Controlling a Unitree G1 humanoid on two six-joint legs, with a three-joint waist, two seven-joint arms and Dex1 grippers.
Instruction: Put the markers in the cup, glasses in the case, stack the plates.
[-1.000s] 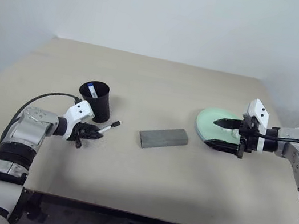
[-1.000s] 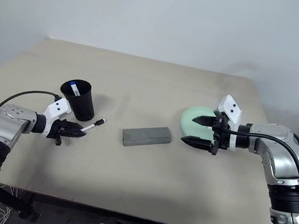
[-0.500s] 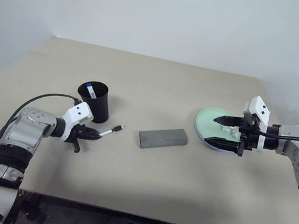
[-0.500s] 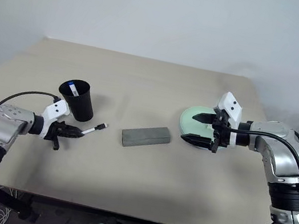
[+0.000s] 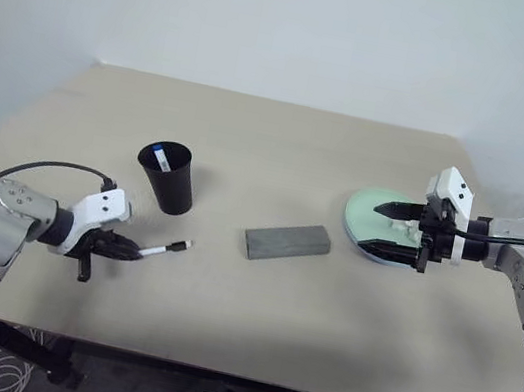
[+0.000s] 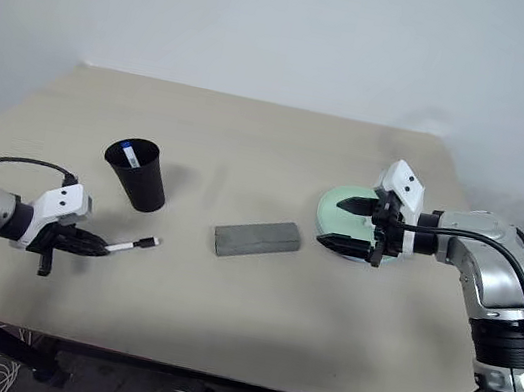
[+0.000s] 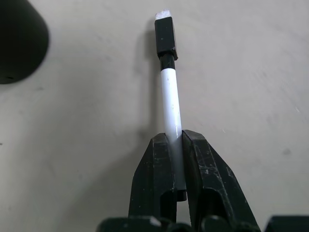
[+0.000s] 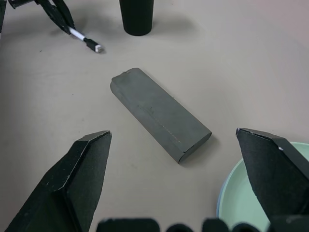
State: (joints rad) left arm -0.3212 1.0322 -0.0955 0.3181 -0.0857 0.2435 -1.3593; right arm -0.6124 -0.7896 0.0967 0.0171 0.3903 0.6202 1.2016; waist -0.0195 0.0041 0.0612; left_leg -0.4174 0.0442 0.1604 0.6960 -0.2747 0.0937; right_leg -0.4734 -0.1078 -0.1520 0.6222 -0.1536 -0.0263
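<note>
Left claw pinching black-capped marker near barrel's back end, holding it clear of table, near cup. Marker looking light, stiff, slick; end grip risking swivel, mid-barrel hold being steadier. Right claw hanging spread wide over green plate.

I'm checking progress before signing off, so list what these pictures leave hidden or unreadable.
- The glasses: the case lies shut in the head views, so its inside is hidden.
- The plates: the mint green plate is partly covered by the right gripper; a blue plate under it shows only its rim.
- The cup: a blue-capped marker peeks over the rim; the wall hides the rest.
- The black marker: the left gripper covers its rear end, head views.
</note>
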